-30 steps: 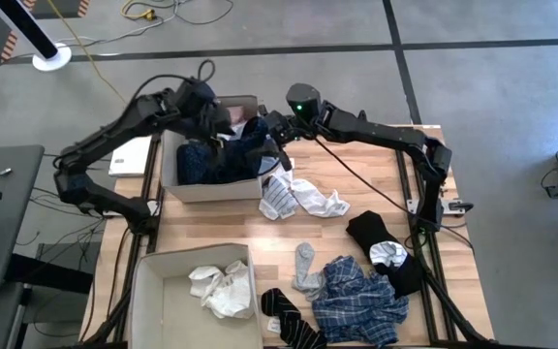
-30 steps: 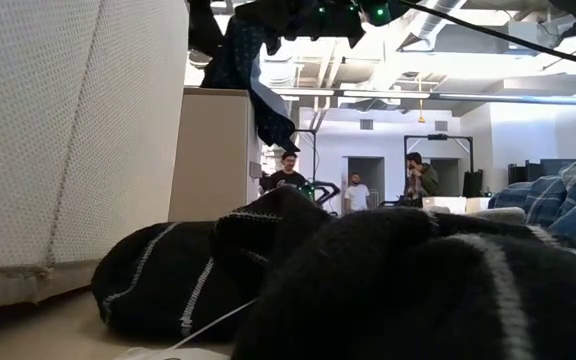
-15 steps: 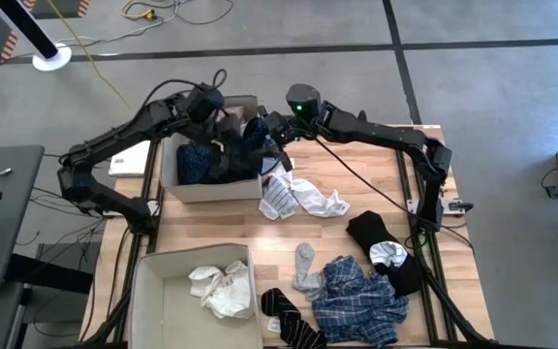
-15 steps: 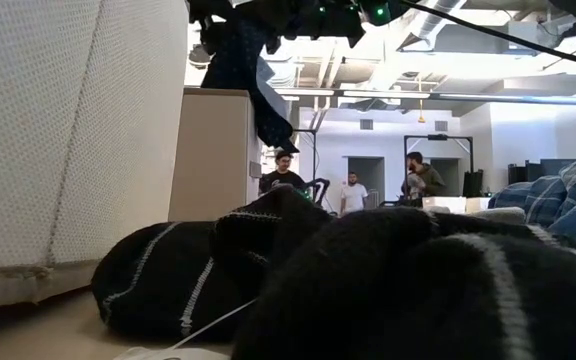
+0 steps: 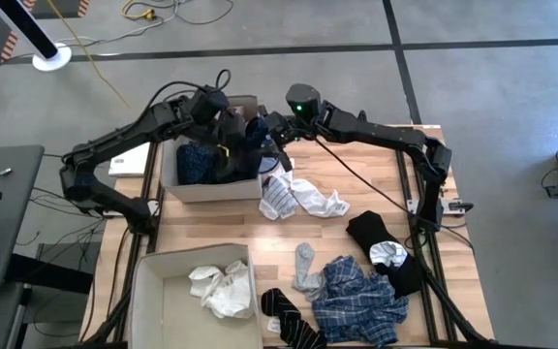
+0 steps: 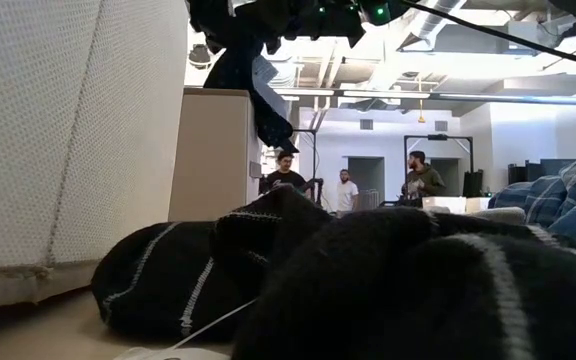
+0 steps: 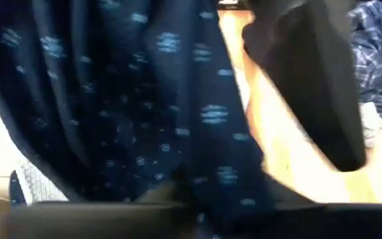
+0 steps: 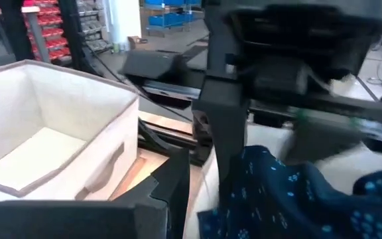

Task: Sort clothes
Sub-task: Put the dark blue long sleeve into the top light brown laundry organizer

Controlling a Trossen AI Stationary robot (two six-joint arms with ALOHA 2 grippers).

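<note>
Both arms meet over the far box (image 5: 187,182), the left one holding the navy dotted garment (image 5: 248,136) up between them, probably to hand it over or spread it before dropping it in. The left gripper (image 5: 229,131) has its jaws nearly closed on the cloth; the right gripper (image 5: 277,131) is beside the cloth, jaws half open. More clothes (image 5: 356,291) lie on the tabletop (image 5: 201,223).

The wooden tabletop (image 5: 211,218) carries two boxes: one (image 5: 211,186) at upper left and one (image 5: 153,291) at lower left. Directly on the wood lie a striped garment (image 5: 279,197) and a white one (image 5: 323,202) at centre, a black piece (image 5: 371,233) to the right, a grey sock (image 5: 304,262), blue plaid clothing (image 5: 356,296) and dark striped socks (image 5: 289,315) along the bottom.
</note>
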